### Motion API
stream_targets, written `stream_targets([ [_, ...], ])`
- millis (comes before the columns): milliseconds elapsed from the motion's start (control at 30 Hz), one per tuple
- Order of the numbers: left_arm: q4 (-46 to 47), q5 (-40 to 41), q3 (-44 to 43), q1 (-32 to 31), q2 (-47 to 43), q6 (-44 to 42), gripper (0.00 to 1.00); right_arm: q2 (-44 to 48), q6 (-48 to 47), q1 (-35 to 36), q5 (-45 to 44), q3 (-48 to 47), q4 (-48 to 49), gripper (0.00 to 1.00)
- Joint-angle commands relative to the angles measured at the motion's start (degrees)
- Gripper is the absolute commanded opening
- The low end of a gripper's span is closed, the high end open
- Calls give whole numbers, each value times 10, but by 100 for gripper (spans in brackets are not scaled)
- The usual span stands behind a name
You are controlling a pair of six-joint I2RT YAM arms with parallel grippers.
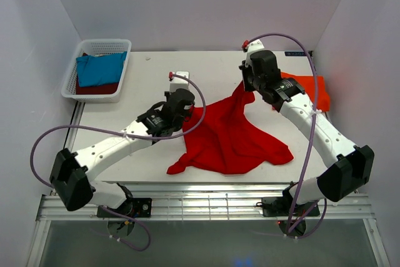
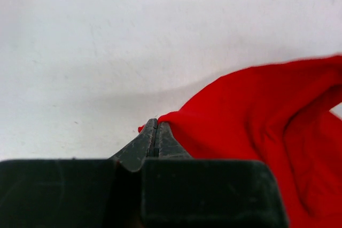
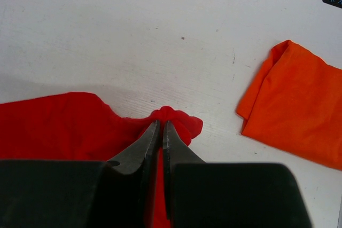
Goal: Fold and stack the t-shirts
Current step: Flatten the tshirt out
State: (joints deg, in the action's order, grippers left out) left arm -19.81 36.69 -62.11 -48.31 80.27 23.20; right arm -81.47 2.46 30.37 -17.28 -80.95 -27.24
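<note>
A bright red t-shirt [image 1: 231, 136] lies crumpled at the table's middle, lifted at two corners. My left gripper [image 1: 186, 112] is shut on its left edge; the wrist view shows the cloth [image 2: 256, 116] pinched at the fingertips [image 2: 156, 124]. My right gripper [image 1: 251, 92] is shut on its upper right corner, a bunch of cloth [image 3: 173, 117] between the fingertips [image 3: 160, 124]. A folded orange-red t-shirt [image 1: 309, 89] lies at the right, partly behind the right arm; it also shows in the right wrist view [image 3: 294, 110]. A teal-blue t-shirt [image 1: 100, 69] lies over a dark maroon one [image 1: 94, 89] in the basket.
A white mesh basket [image 1: 122, 79] stands at the back left corner. White walls enclose the table on three sides. Purple cables loop from both arms over the table's front edge [image 1: 206, 186].
</note>
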Motion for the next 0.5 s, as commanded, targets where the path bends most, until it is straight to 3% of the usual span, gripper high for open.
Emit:
stream_targets([
  [0, -31, 74, -40, 16, -66, -36, 0, -7, -11, -6, -9, -33, 5, 8],
  [133, -58, 99, -37, 32, -52, -33, 0, -82, -16, -8, 0, -61, 17, 8],
  [367, -89, 88, -23, 65, 23, 22, 0, -314, -12, -13, -37, -248, 39, 8],
  [400, -89, 84, -22, 71, 38, 25, 0, -334, -12, -13, -40, -289, 46, 10],
  [467, -95, 83, -24, 75, 52, 32, 0, -375, -21, -12, -40, -316, 71, 30],
])
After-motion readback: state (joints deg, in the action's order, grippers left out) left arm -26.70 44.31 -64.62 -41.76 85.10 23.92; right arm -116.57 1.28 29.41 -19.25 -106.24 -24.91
